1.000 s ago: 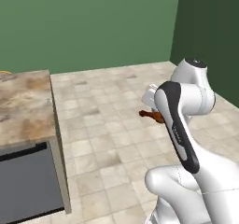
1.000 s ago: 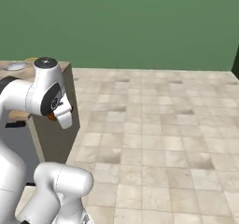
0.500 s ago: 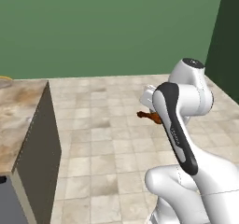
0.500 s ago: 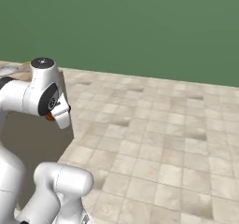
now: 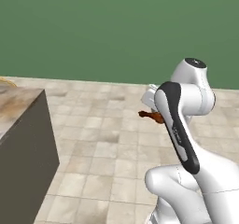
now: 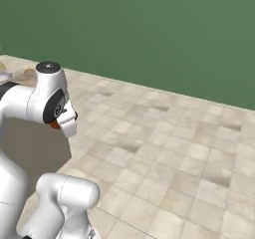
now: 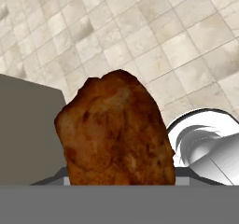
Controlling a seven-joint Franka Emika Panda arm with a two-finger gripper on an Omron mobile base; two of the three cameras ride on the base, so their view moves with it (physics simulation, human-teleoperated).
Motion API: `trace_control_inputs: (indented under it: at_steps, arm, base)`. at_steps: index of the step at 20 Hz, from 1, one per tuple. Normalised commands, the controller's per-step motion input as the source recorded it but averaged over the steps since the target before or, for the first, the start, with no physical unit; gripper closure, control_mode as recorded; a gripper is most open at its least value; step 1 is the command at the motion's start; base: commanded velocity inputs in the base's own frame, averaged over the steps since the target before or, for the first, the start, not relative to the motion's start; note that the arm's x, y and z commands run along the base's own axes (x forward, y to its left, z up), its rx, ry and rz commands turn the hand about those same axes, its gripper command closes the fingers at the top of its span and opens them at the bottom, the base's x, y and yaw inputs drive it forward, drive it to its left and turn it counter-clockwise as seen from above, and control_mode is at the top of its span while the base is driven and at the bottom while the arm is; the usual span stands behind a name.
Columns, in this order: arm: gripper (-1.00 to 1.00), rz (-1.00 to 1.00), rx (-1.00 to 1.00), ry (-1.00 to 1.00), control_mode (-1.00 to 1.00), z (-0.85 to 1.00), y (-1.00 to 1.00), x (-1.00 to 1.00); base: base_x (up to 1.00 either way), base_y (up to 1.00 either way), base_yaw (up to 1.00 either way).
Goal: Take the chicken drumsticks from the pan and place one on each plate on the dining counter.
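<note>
One chicken drumstick (image 7: 116, 132) sits pinched in the end effector (image 5: 150, 112) above tiled floor (image 6: 164, 153).

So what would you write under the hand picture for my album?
A glazed brown drumstick held in the tool, carried above the tiled floor.

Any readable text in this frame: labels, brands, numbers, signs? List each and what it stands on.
None. No words, numbers or signs can be read on the green wall, the tiled floor, the counter or the chicken drumstick clamped in the hand.
</note>
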Motion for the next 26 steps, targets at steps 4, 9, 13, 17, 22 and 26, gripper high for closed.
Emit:
trace_control_inputs:
  at_steps: [4, 9, 13, 17, 22, 26]
  arm:
    - [1.0, 0.0, 0.0, 0.0, 1.0, 0.0, 0.0, 0.0]
    - [1.0, 0.0, 0.0, 0.0, 1.0, 0.0, 0.0, 0.0]
    - [1.0, 0.0, 0.0, 0.0, 1.0, 0.0, 0.0, 0.0]
    - [1.0, 0.0, 0.0, 0.0, 1.0, 0.0, 0.0, 0.0]
    - [1.0, 0.0, 0.0, 0.0, 1.0, 0.0, 0.0, 0.0]
    - [1.0, 0.0, 0.0, 0.0, 1.0, 0.0, 0.0, 0.0]
  base:
    - [1.0, -0.78, 0.5]
    - [1.0, -0.82, 0.49]
    - [1.0, -0.82, 0.49]
    - [1.0, -0.82, 0.5]
    - [1.0, -0.75, 0.54]
    - [1.0, -0.74, 0.55]
